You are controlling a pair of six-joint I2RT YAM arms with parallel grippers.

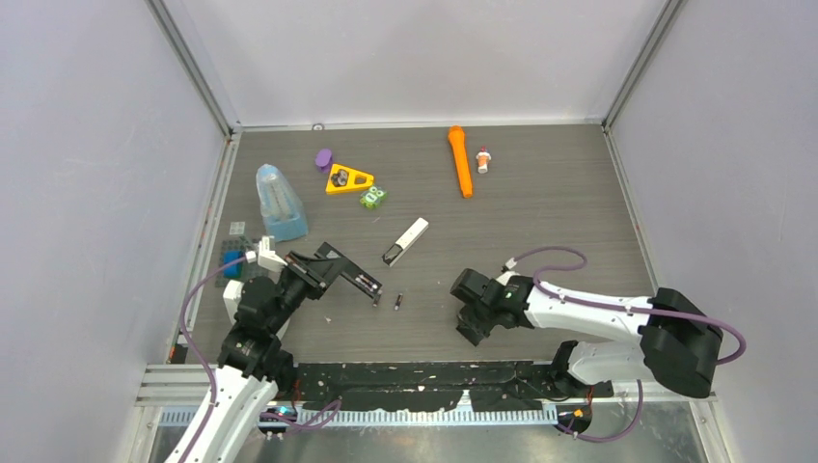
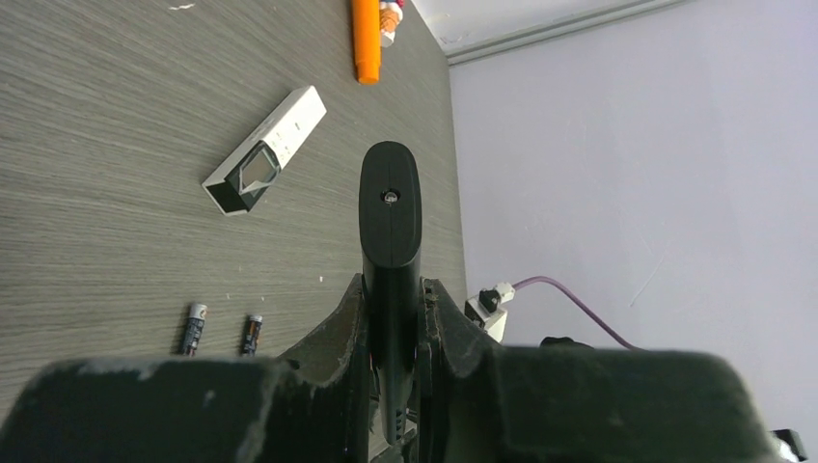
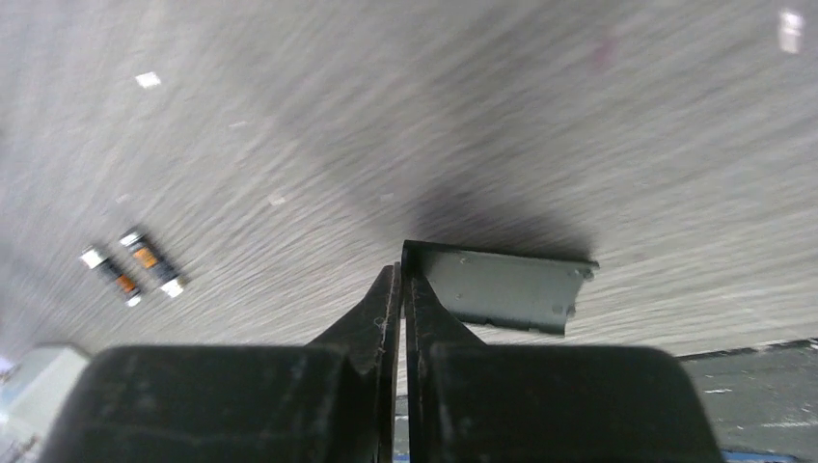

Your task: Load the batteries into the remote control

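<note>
A slim white bar with a dark end is lying mid-table and untouched; the left wrist view shows the white bar (image 2: 265,154) ahead of the jaws. Two batteries (image 2: 193,328) (image 2: 251,335) lie side by side on the table beside my left gripper (image 2: 393,289). That gripper is shut on the remote control, a long black bar (image 2: 391,207) with a rounded tip, which sticks out to the right (image 1: 365,282). One battery (image 1: 398,301) shows from above. My right gripper (image 3: 401,275) is shut on the edge of a thin grey plate (image 3: 502,289), right of the batteries (image 3: 135,267).
At the back lie an orange stick (image 1: 460,161), a small white-red piece (image 1: 483,160), a yellow triangle (image 1: 348,179), a green block (image 1: 373,197) and a purple piece (image 1: 323,158). A blue translucent container (image 1: 280,203) stands at left. Black tape (image 1: 434,381) lines the near edge.
</note>
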